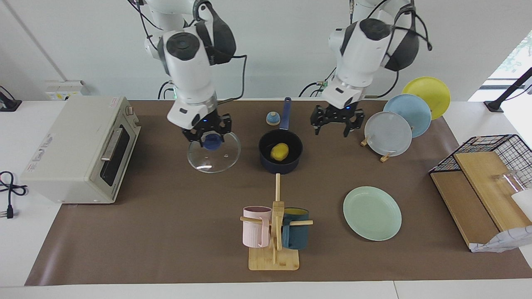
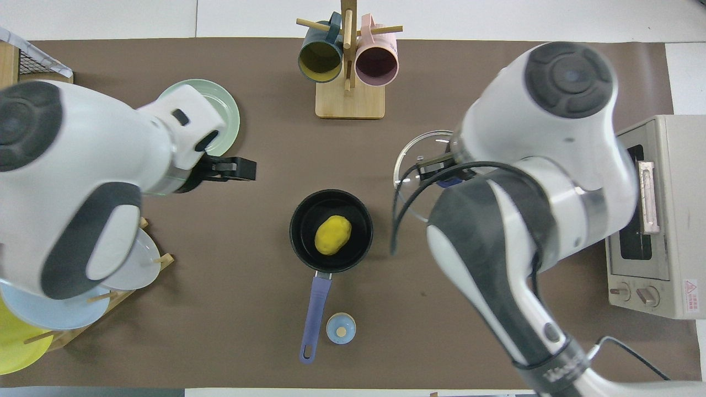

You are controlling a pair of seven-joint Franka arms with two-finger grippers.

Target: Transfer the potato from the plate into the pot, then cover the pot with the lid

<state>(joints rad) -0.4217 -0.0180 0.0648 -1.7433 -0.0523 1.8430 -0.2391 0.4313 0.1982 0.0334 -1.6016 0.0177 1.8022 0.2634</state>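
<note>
Since the potato (image 1: pixel 279 152) is already lying inside the pot (image 1: pixel 280 157), the transfer half looks done — the plate (image 1: pixel 372 213) is sitting bare, farther from the robots toward the left arm's end of the table. The right gripper (image 1: pixel 210 139) is pinching the blue knob of the lid (image 1: pixel 213 152), fingers closed on it, with the lid beside the pot toward the right arm's end; whether the glass is resting on the mat or just lifting off is unclear. That grip on the knob makes sense: it is keeping the lid level for carrying over the pot. The left gripper (image 1: pixel 335 123) is hanging with fingers spread and nothing in them, over the mat between the pot and the plate rack (image 1: pixel 388 133) — likely waiting clear of the lid's path. The pot's handle is pointing toward the robots, beside a small bell (image 1: pixel 272 118), so neither should be obstructing the lid.
</note>
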